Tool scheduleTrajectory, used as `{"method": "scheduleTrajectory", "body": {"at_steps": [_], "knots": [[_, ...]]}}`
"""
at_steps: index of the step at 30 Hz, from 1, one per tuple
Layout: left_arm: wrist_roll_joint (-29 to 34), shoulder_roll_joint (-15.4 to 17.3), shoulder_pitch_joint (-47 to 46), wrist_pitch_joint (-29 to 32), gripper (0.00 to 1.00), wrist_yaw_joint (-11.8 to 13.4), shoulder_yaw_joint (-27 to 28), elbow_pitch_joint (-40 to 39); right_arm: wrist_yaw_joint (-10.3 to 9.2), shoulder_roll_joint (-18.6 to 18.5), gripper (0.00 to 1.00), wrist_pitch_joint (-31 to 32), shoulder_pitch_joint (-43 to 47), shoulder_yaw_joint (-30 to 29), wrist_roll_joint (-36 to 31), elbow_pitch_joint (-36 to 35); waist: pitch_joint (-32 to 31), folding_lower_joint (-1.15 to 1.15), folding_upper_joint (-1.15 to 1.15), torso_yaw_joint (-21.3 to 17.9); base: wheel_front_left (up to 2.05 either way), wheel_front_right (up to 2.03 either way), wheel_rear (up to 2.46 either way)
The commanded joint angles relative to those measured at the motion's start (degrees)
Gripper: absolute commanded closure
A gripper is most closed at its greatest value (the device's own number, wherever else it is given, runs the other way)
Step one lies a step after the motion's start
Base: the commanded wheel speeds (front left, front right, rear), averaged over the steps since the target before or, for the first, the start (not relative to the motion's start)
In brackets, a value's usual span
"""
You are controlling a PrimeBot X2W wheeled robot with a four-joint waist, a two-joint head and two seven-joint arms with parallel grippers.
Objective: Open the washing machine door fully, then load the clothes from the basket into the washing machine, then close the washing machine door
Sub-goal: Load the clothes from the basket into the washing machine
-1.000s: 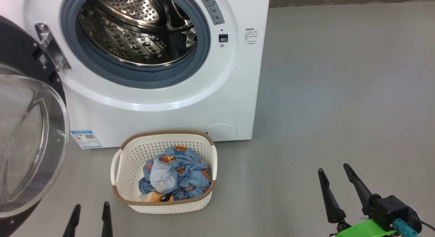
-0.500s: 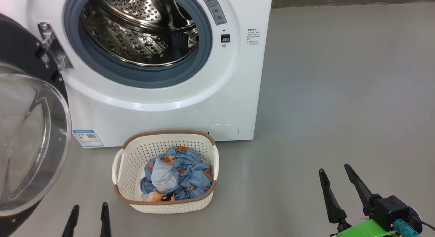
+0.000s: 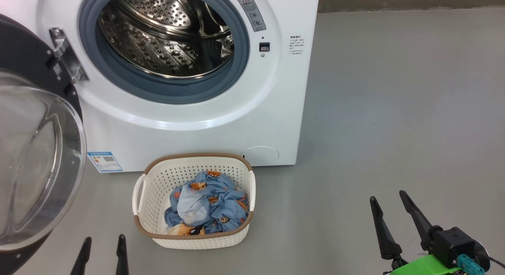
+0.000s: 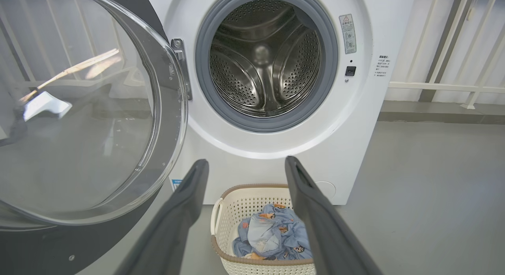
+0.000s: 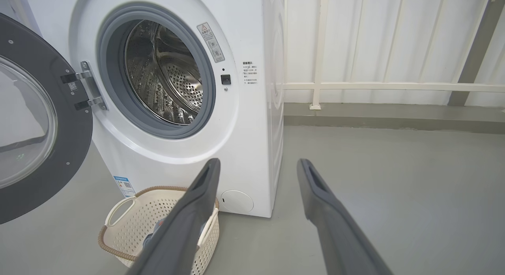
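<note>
The right end effector (image 3: pixel 386 195) has tapering dark fingers (image 3: pixel 383 229), black housing (image 3: pixel 453 241), green bracket (image 3: pixel 424 266), teal connector (image 3: pixel 469 264).

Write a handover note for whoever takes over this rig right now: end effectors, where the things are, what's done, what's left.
Left end effector: open, empty, low, left of the basket.
Right end effector: open, empty, over the floor right of the basket.
Washing machine door: swung wide open on the left; the drum looks empty.
Clothes: bunched in the basket, on the floor in front of the washing machine.
Done: door opened.
Left: load the clothes, close the door.
</note>
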Motion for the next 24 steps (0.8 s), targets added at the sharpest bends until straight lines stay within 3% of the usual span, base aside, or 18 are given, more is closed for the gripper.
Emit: {"method": "scheduleTrajectory", "body": {"at_steps": [1, 24], "knots": [[0.27, 0.69, -2.68, -0.24, 0.0, -0.49, 1.82, -1.36, 0.36, -0.17, 0.0, -0.42, -0.14, 1.46, 0.23, -1.27, 0.02, 0.0, 0.0, 0.01, 0.71, -0.71, 0.0], [0.13, 0.69, -3.41, -0.24, 0.0, -0.36, 2.33, -1.95, 0.36, -0.17, 0.0, -0.46, -0.4, 1.15, 0.58, -0.98, 0.65, 0.0, 0.0, 0.31, 1.47, -1.47, 0.0]]}}
